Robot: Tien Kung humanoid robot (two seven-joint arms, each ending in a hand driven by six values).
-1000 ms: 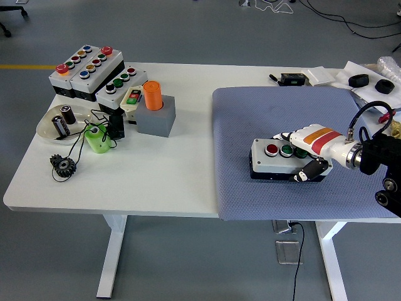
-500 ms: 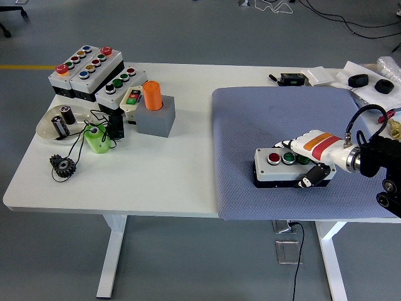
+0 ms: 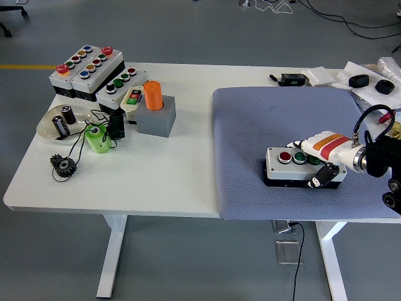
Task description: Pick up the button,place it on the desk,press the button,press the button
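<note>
Robot hand (image 3: 318, 164), the right one, grips the button box (image 3: 293, 166) on the blue mat (image 3: 250, 125) at the surface's (image 3: 156, 169) right, fingers over its top and thumb on the front. It hides the box's right end; red and green buttons show.

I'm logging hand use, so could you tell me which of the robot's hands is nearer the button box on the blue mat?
The right hand: its fingers wrap the button box at its right end. The left hand is out of view.
</note>
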